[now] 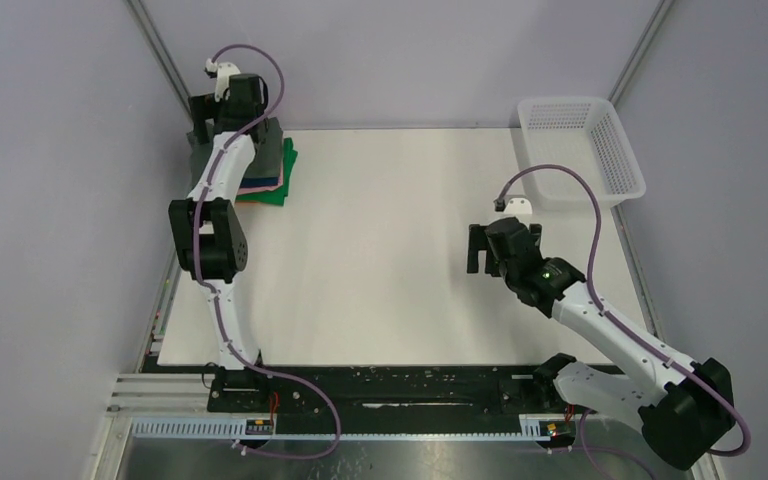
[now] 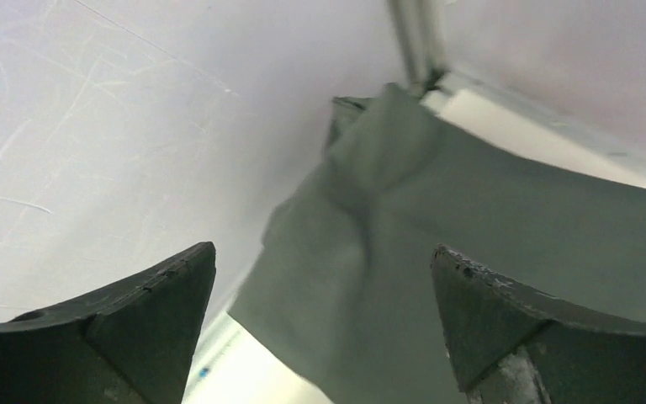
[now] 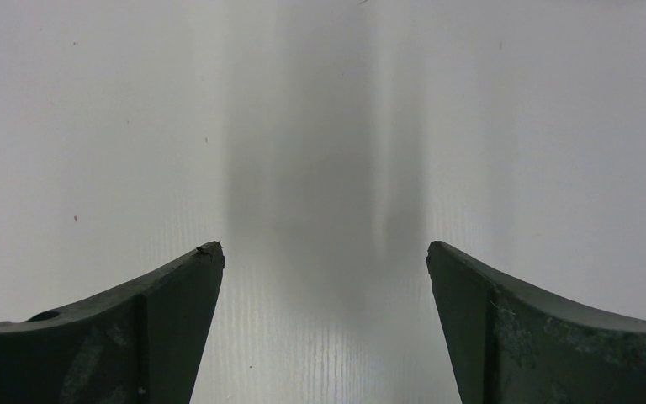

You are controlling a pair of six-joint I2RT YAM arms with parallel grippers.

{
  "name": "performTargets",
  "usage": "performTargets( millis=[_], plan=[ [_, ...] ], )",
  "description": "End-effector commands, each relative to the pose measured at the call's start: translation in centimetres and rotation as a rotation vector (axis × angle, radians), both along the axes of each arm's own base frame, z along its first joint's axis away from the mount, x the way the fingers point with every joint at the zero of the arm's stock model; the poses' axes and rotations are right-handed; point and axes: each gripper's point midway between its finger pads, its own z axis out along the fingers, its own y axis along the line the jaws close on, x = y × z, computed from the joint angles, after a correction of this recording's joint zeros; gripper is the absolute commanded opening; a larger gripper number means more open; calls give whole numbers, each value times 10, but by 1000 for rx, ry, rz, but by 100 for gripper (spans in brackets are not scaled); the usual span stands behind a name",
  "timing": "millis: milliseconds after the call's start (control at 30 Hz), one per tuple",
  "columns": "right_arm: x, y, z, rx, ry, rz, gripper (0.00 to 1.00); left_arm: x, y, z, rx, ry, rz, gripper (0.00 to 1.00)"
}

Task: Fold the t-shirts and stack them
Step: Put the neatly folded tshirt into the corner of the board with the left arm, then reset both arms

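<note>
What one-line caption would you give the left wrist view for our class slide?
Open left gripper over the dark grey-green t-shirt by the wall.

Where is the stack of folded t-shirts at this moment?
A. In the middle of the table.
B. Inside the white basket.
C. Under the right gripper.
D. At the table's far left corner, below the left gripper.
D: the stack of t-shirts sits at the far left corner below the open left gripper, far from the white basket.
</note>
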Motion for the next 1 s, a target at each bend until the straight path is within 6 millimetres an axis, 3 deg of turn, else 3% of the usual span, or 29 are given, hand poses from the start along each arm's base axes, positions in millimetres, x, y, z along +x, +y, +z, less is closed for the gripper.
performTargets(
  millis=[0, 133, 267, 400, 433, 533, 633, 700, 800, 967],
  plan=[
    [3, -16, 3, 16, -43, -123, 100, -17, -66, 66, -307, -247, -162, 99],
    [1, -23, 1, 71, -48, -171, 100, -52, -112, 96, -498, -361, -284, 99],
    [-7, -28, -5, 108, -35, -177, 99, -98, -164, 99, -647, -379, -473, 99],
    [-16, -32, -10, 100, -34, -152, 100, -160, -199, 71, -751, -314, -606, 99],
    [-18, -33, -12, 102, -35, -150, 99, -180, -206, 46, -775, -272, -624, 99],
    [-22, -31, -21, 133, -42, -146, 99, -227, -216, 7, -812, -256, -676, 99],
    [-22, -28, -25, 160, -61, -137, 99, -264, -208, -27, -815, -239, -662, 99],
    [-21, -28, -26, 169, -77, -138, 100, -280, -199, -39, -798, -235, -634, 99],
    [-21, -32, -29, 169, -97, -161, 99, -289, -194, -41, -788, -248, -622, 99],
    [-22, -43, -27, 170, -136, -216, 99, -290, -196, -36, -791, -255, -642, 99]
  ],
)
